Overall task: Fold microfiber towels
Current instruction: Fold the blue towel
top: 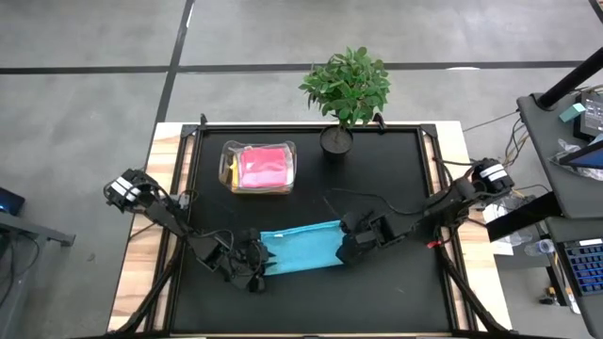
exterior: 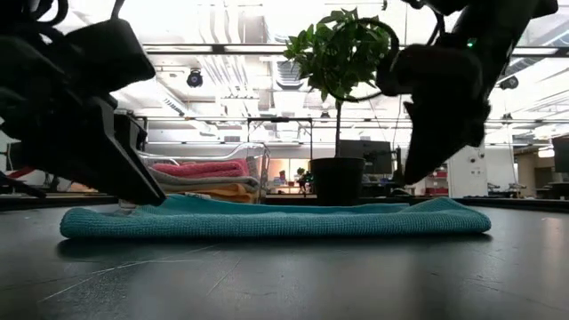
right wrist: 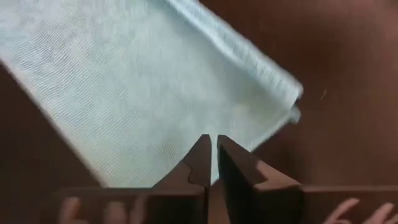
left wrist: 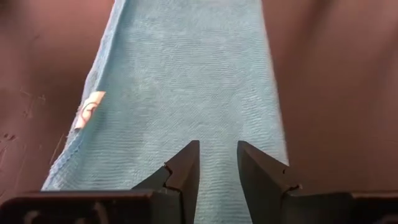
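A teal microfiber towel (top: 301,248) lies flat on the black mat as a folded strip that runs left to right, near the table's front. A small label (left wrist: 90,106) shows on one long edge. My left gripper (top: 256,256) hangs close over the strip's left end. Its fingers (left wrist: 186,163) stand a little apart, so it is open, with only the cloth below in the gap. My right gripper (top: 347,247) is shut and hangs above the strip's right end (exterior: 462,218), clear of the cloth.
A clear plastic box (top: 229,168) at the back left of the mat holds a pink towel (top: 262,166) on top of other folded ones. A potted plant (top: 336,139) stands at the back centre. Bare mat (top: 311,301) lies in front of the strip.
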Tool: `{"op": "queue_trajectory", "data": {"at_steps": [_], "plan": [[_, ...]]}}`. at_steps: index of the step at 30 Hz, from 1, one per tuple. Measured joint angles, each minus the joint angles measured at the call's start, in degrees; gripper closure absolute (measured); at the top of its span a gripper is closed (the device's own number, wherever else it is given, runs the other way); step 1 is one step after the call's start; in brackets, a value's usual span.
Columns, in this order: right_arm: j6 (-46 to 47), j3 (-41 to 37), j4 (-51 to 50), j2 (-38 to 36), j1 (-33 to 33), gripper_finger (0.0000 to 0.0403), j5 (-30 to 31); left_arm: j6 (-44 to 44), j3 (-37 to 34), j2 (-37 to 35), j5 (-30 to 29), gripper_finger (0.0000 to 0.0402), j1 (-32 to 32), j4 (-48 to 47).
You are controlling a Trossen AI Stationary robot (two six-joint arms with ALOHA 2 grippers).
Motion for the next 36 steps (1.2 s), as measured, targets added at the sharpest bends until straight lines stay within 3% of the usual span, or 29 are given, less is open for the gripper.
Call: {"op": "queue_trajectory", "data": {"at_steps": [3, 11, 21, 27, 36], "plan": [[5.0, -1.1, -0.4, -1.7, -0.2, 0.0361, -4.5, -0.2, -0.2, 0.2, -0.3, 0.0309, 0.0, 0.2], [13.9, -6.0, 2.3, -3.1, -0.7, 0.0252, -7.3, -0.2, -0.4, 1.0, -1.1, 0.0309, 0.2, 0.4], [16.7, -15.9, 24.8, -2.9, -2.8, 0.0125, -9.7, 0.0, -0.5, 1.1, -3.0, 0.0309, 0.2, 0.6], [16.2, -20.3, 37.8, -2.7, -3.6, 0.0107, -9.0, 0.0, -0.6, 1.1, -3.2, 0.0309, 0.3, 0.5], [16.8, -21.2, 41.4, -0.2, -3.5, 0.0127, -6.6, 0.0, -0.6, 1.1, -3.3, 0.0309, 0.3, 0.5]]}}
